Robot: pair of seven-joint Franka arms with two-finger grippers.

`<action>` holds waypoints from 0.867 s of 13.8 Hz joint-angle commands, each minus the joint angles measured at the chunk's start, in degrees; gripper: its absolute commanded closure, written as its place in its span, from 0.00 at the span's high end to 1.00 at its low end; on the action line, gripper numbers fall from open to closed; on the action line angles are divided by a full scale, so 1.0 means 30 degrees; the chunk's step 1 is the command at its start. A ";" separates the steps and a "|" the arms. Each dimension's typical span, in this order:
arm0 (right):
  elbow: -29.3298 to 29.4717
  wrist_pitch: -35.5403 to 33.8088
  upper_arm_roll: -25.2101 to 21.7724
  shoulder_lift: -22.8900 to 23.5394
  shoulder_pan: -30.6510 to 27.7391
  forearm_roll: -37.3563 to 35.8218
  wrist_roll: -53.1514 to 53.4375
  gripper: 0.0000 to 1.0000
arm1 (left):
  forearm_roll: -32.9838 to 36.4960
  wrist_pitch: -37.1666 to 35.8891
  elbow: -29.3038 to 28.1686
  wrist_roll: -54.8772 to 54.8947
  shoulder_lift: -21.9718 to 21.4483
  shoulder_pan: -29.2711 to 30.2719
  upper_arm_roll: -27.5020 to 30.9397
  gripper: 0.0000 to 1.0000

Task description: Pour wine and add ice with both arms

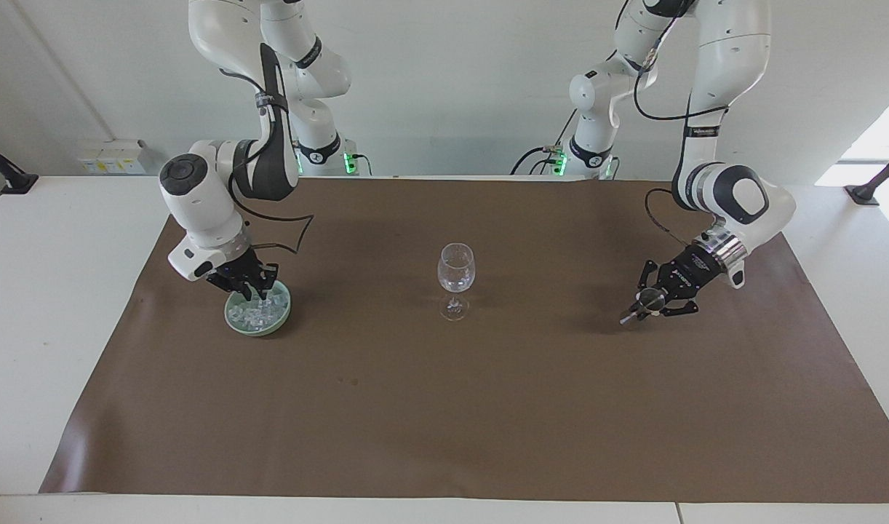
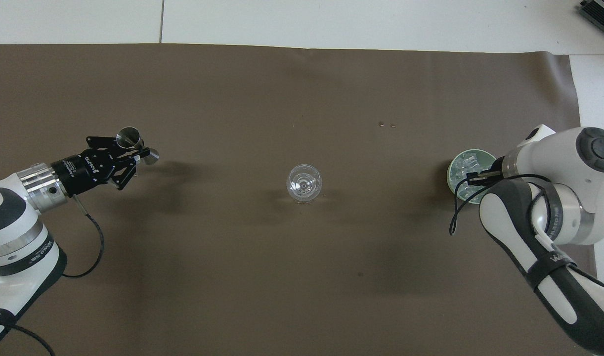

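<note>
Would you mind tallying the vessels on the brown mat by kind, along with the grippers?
Wine glass: 1, upright mid-mat
Green dish of ice: 1, under the right gripper
Metal jigger: 1, held tilted in the left gripper
Grippers: 2
Total: 5, with the ice cubes too many to count
</note>
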 commanded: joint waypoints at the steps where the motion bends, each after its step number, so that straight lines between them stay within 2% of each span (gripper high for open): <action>1: -0.0021 0.1659 0.0074 0.0099 -0.0054 0.0413 -0.0935 0.79 | 0.1521 -0.0830 0.0797 -0.0352 0.1016 0.0644 0.0122 0.00; 4: -0.0022 0.2310 0.0074 0.0159 -0.0054 0.0383 -0.1728 0.77 | 0.1672 -0.0743 0.1120 -0.0323 0.1488 0.0734 0.0210 0.00; 8: -0.0168 0.3132 0.0074 0.0598 -0.0054 0.0383 -0.2167 0.59 | 0.2814 -0.0596 0.1268 -0.0264 0.1577 0.0734 0.0619 0.00; 12: -0.0343 0.3308 0.0074 0.0685 0.0561 0.0413 -0.2140 0.59 | 0.3137 -0.0216 0.1063 -0.0176 0.1606 0.0763 0.0621 0.00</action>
